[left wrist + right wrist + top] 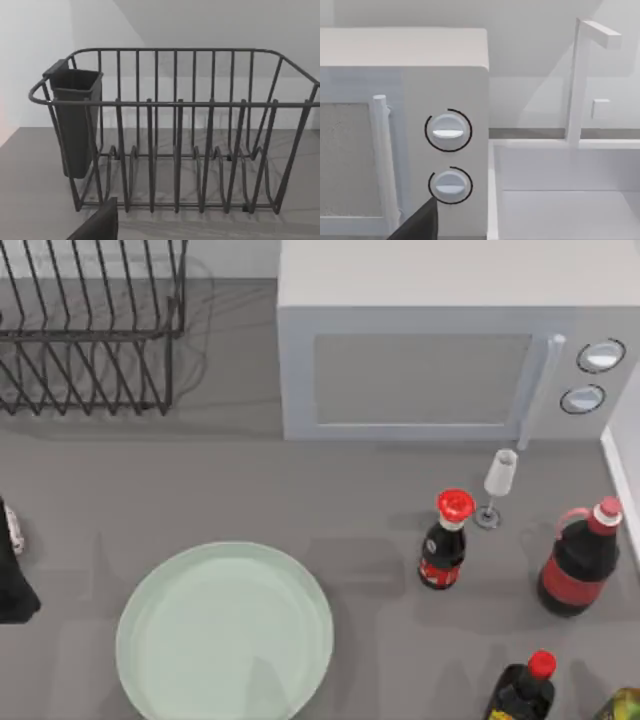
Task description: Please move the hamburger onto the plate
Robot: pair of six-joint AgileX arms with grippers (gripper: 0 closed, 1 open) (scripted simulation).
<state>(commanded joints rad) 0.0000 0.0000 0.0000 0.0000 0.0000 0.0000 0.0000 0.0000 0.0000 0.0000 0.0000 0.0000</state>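
The plate (225,632) is a large pale mint-green round dish with a shallow rim, lying on the grey table at the front left with nothing on it. The hamburger is out of view. My left arm (12,580) is parked at the table's left edge, beside the plate. A dark part of my left gripper (99,225) shows in the left wrist view, facing the wire rack. A dark part of my right gripper (420,224) shows in the right wrist view, facing the microwave's knobs.
A dark wire dish rack (90,330) stands at the back left and a white microwave (440,350) at the back right. A wine glass (497,485) and three red-capped dark bottles (445,540) (578,560) (525,690) crowd the right side. A yellowish-green object (622,706) is cut off by the front right corner.
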